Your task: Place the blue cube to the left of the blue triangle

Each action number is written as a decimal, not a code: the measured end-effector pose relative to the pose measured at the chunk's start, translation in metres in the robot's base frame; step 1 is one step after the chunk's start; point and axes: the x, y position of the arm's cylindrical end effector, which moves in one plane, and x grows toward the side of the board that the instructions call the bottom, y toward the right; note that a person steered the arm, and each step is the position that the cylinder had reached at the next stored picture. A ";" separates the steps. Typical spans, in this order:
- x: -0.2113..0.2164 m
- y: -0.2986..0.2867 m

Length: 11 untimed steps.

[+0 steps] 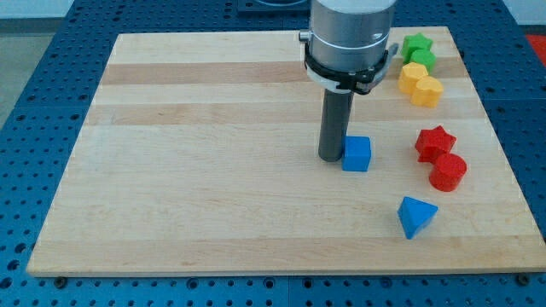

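Camera view: pale wooden board serves as the surface [213, 170], plank grain running left to right, resting on a blue perforated base plate [34, 102] that shows on all sides of it. Light floor is visible only at the view's top left and top right corners; a red object also shows at the right edge, near the top right corner. The arm enters from the view's top as a grey cylindrical housing [351, 34] with a black collar, ending in a straight dark rod. My tip [331, 158] sits on the surface, touching or just beside the left face of the blue cube [357, 154]. No pincer is fitted, so there is no open or closed state to record. The blue cube lies right of board centre, above and to the left of the blue triangle [415, 216], the two well apart. The blue triangle sits near the board's lower right. Red star [435, 141] and red cylinder [448, 171] touch one another at the right side. Further up, two yellow blocks [421, 83] sit together, shape unclear, and two green blocks [418, 49] sit at the top right corner, shape also unclear.
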 end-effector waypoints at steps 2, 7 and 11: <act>-0.041 0.019; 0.051 0.033; 0.072 0.033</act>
